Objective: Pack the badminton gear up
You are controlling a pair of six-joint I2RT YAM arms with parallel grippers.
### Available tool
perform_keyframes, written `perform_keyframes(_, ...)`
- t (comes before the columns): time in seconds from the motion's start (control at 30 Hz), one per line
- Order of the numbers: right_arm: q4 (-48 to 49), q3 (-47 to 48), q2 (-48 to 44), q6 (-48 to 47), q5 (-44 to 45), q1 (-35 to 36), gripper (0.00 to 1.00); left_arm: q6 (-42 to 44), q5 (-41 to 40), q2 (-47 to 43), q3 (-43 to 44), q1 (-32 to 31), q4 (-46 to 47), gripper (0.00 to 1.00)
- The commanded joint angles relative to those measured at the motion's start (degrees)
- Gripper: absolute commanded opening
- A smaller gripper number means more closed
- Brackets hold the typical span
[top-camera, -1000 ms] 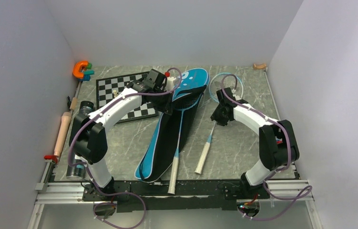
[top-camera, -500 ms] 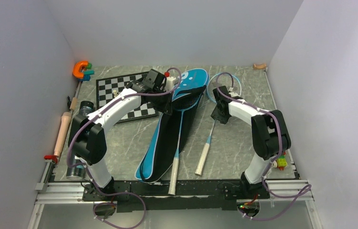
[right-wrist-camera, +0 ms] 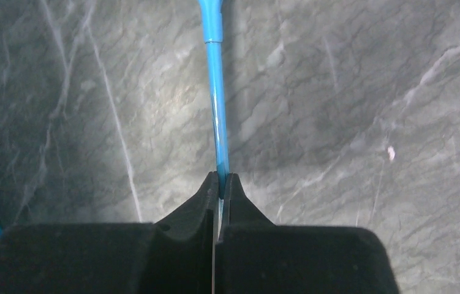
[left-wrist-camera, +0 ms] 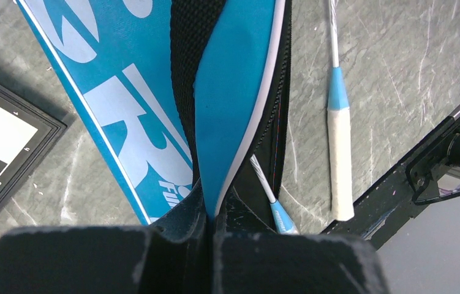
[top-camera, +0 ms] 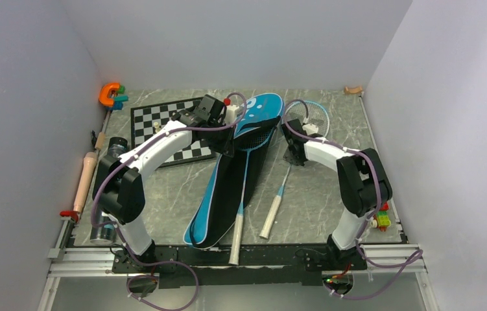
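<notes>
Left end effector (left-wrist-camera: 210, 215) pinched shut on bag (left-wrist-camera: 117, 104) flap, holding mouth open. Right end effector (right-wrist-camera: 221, 184) clamped on loose racket (right-wrist-camera: 215, 92); next, lift, slide inside bag.

Black-and-white chessboard (top-camera: 163, 126) with small pale pieces, far left on the grey marbled table (top-camera: 321, 188); orange C-shaped clamp (top-camera: 107, 94) at the far-left corner; pale wooden rolling pin (top-camera: 85, 180) along the left edge.
</notes>
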Motion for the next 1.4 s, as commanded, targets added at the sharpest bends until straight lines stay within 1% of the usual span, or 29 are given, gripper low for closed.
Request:
perform_keyframes(0.0,-1.63,-2.73,-5.42,1.23,3.45,3.07,0.00,0.09,2.21,-3.44,0.20,-0.07,2.85,0.00)
perform_keyframes(0.17,-8.91,-6.04,-14.92,4.16,5.51,6.05,0.00,0.04,2.20,-3.34,0.45,-0.09,2.71,0.00)
perform_keyframes(0.27,-15.54,-8.34,-23.20,5.84,5.71,9.17,0.00,0.00,1.84,-3.34,-0.26,-0.09,3.17,0.00)
perform_keyframes(0.37,-23.26,-7.58,-29.41,7.14,4.93,13.03,0.00,-0.11,1.49,-2.90,-0.27,-0.08,3.12,0.00)
perform_keyframes(0.53,-34.84,-7.17,-36.96,10.37,-0.55,20.85,0.00,-0.57,1.68,-2.22,0.41,-0.11,2.87,0.00)
perform_keyframes(0.7,-44.75,-6.17,-42.25,16.92,-2.34,31.19,0.00,-0.68,1.56,-1.50,0.57,-0.26,2.98,0.00)
perform_keyframes(0.83,-47.88,-3.67,-39.58,21.44,-1.44,40.74,0.00,-0.38,1.05,-0.22,1.55,-0.90,2.35,0.00)
perform_keyframes(0.97,-45.79,-1.98,-33.96,22.22,-1.82,46.90,0.00,0.10,0.20,-0.56,1.68,-1.72,2.19,0.00)
perform_keyframes(1.17,-44.15,3.21,-25.00,17.87,-1.29,48.40,0.00,0.29,0.22,-1.23,1.48,-1.83,2.19,0.00)
perform_keyframes(1.37,-41.73,9.10,-16.88,13.22,-0.08,46.67,0.00,0.27,0.54,-2.23,0.88,-1.91,2.62,0.00)
